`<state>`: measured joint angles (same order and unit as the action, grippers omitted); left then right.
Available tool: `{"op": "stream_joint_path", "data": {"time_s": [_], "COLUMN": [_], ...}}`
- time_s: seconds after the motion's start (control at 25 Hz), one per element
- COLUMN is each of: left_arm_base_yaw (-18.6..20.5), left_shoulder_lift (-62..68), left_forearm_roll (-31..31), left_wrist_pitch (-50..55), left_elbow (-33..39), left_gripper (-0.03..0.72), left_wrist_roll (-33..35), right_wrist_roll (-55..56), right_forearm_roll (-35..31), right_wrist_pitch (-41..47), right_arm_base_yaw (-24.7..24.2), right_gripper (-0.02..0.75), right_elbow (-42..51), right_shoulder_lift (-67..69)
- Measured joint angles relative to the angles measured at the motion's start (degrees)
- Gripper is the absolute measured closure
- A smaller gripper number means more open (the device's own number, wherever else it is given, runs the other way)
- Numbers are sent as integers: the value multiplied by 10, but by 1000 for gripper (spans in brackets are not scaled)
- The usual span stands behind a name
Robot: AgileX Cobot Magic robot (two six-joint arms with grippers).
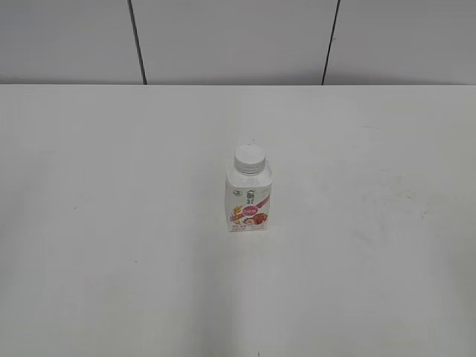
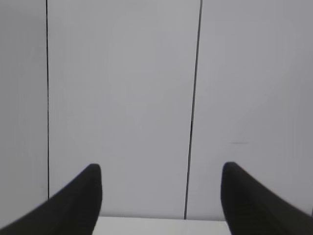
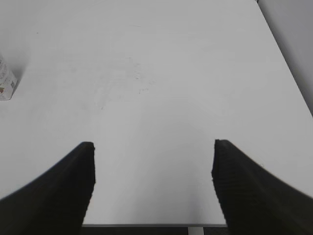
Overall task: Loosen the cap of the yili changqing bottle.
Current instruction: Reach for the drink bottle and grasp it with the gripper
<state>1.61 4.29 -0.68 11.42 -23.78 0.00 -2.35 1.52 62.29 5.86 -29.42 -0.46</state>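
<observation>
The yili changqing bottle [image 1: 248, 199] stands upright in the middle of the white table, white with a pink-red label. Its white ribbed cap [image 1: 249, 159] sits on the neck. A corner of the bottle's base shows at the left edge of the right wrist view [image 3: 6, 82]. No arm or gripper shows in the exterior view. My left gripper [image 2: 160, 169] is open and empty, facing the grey wall above the table's far edge. My right gripper [image 3: 152, 146] is open and empty above bare table, well to the right of the bottle.
The white table [image 1: 111, 223] ends at a grey panelled wall [image 1: 238, 37] with dark vertical seams. The right wrist view shows the table's near edge [image 3: 146, 225] and its right edge [image 3: 286, 68].
</observation>
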Motion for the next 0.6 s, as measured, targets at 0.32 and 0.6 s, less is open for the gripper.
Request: {"op": "stream_joint_path", "data": {"time_s": [0.32, 0.6], "left_arm_base_yaw": [0, 0], "left_shoulder_lift": [165, 333], "left_forearm_roll": [-5, -5], "left_wrist_pitch": [-168, -313], "left_elbow": [49, 50], "left_gripper": [217, 217], "left_wrist_roll": [0, 0], "right_wrist_roll": [0, 0], "right_forearm_roll": [0, 0], "right_wrist_pitch": [0, 0], "right_arm_base_yaw": [0, 0], "right_gripper": [151, 151], "right_elbow": [0, 0], "right_shoulder_lift": [0, 0]}}
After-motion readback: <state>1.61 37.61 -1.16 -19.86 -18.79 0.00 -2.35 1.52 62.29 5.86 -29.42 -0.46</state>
